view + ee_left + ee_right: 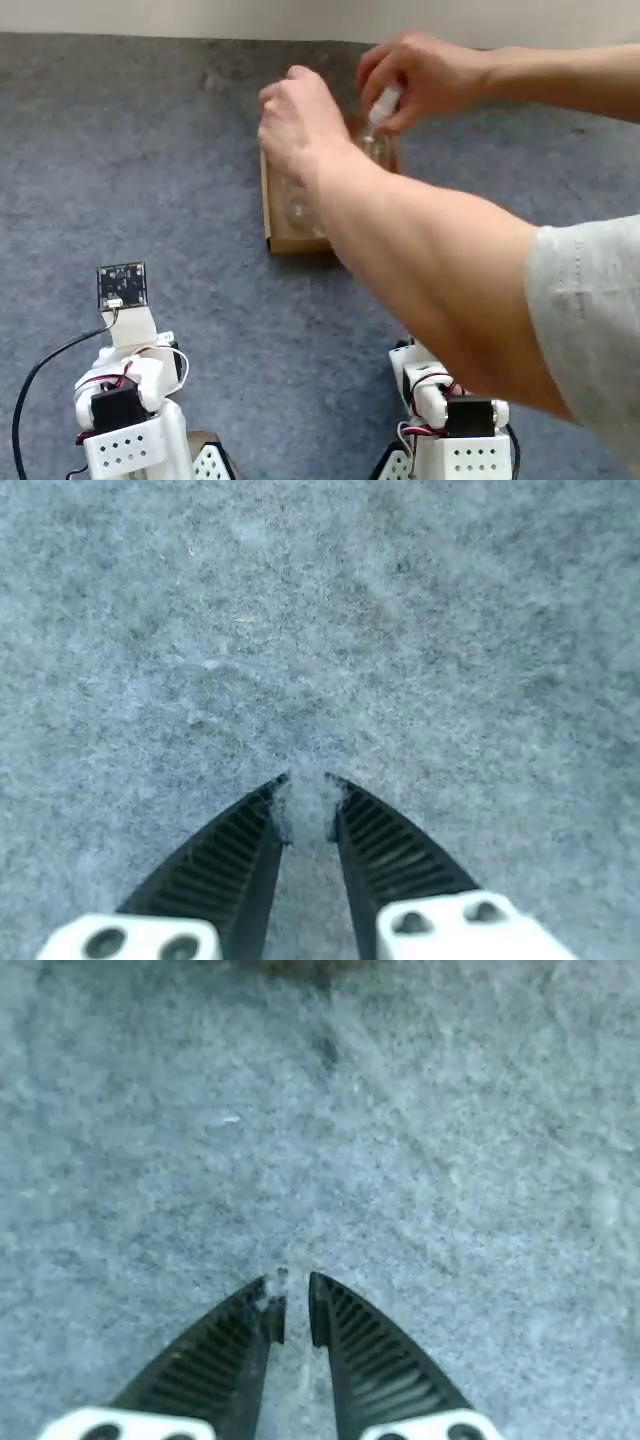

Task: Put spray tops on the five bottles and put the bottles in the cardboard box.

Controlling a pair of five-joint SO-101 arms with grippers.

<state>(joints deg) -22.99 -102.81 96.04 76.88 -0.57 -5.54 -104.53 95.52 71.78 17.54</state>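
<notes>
One hand point(300, 120) reaches into the cardboard box point(285, 238) out on the table point(150, 150). The other hand point(420, 75) pinches a white spray top point(385, 103) on a clear bottle point(375, 148) at the box's far corner, probably seating it. Both arms sit back near the table's edge, the left end effector point(308, 800) and right end effector point(292, 1305) closed on nothing, seemingly keeping clear.

Both robot arms sit folded back. The left gripper point(308, 792) and right gripper point(297, 1298) each point downward, jaws drawn nearly together with a thin slit at the tips. A person's near hand point(300, 115) curls in a loose grip, and the far hand point(425, 70) pinches with its fingertips.
</notes>
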